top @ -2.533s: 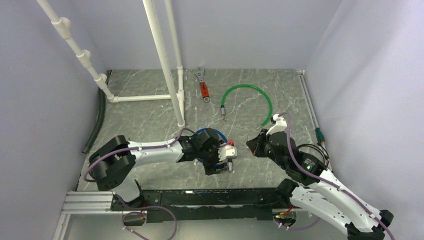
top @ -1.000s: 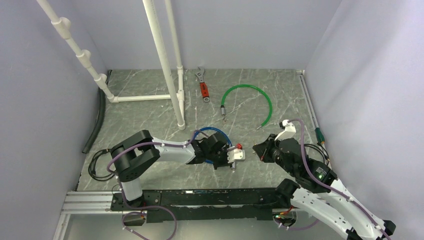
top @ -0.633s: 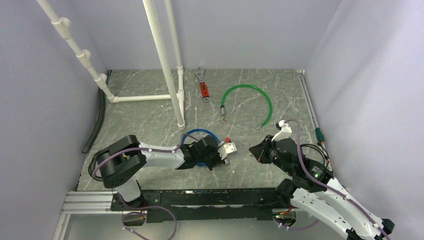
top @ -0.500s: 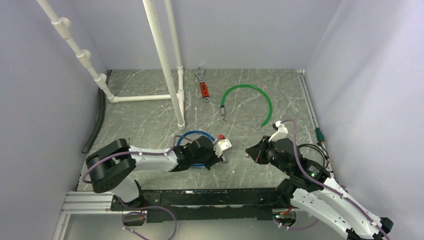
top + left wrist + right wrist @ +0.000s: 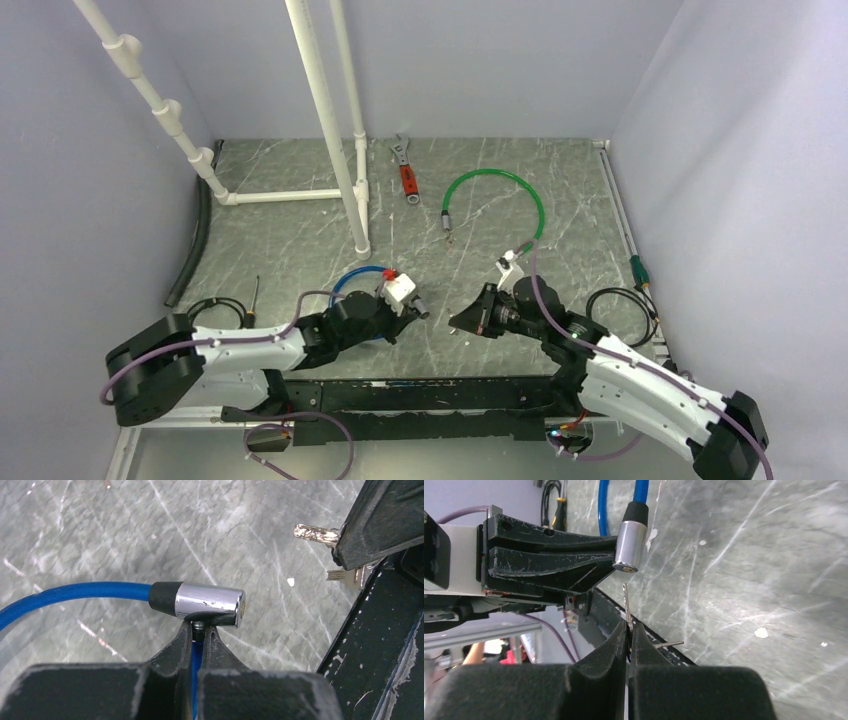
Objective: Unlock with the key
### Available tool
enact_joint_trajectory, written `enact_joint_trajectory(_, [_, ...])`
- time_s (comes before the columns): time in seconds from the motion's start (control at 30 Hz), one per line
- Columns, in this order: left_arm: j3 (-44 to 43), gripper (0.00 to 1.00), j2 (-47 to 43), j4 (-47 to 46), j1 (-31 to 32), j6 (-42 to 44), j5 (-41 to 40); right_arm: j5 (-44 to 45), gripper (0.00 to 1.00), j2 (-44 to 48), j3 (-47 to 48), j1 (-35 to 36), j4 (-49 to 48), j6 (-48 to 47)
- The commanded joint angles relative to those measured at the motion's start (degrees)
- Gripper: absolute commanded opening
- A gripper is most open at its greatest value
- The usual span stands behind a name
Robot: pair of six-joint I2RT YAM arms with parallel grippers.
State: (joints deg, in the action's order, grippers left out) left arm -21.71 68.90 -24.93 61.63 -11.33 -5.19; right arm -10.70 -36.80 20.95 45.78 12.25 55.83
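Both arms stretch low, facing each other. The left gripper clamps the blue cable right beneath its lock cylinder. The right gripper pinches the key near it (head hidden inside).

The key is sitting pinched by its head between the closed fingers of the right end effector. Its thin silvery-brown blade is sticking straight out past the fingertips, showing edge-on in the right wrist view. It is hanging above the tabletop, its tip pointing toward the keyhole face of the chrome lock, just short of it and not touching. A second key is dangling beside it.
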Motion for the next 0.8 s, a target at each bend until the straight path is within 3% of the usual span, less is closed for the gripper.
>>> enact_joint_trajectory(0.0, [4.18, 0.00, -6.11, -6.86, -0.37, -4.68, -3.46, -7.80, 0.00, -5.04, -1.26, 0.06, -15.84, 5.26])
enact_joint_trajectory(0.3, [8.84, 0.00, -15.83, -3.36, -0.41, -5.31, -5.56, -13.87, 0.00, -17.81, -1.95, 1.41, -29.38, 8.73])
enact_joint_trajectory(0.77, [9.81, 0.00, -16.26, -2.54, -0.54, -5.11, -6.12, -12.04, 0.00, -25.67, 1.81, 5.52, -31.30, 7.54])
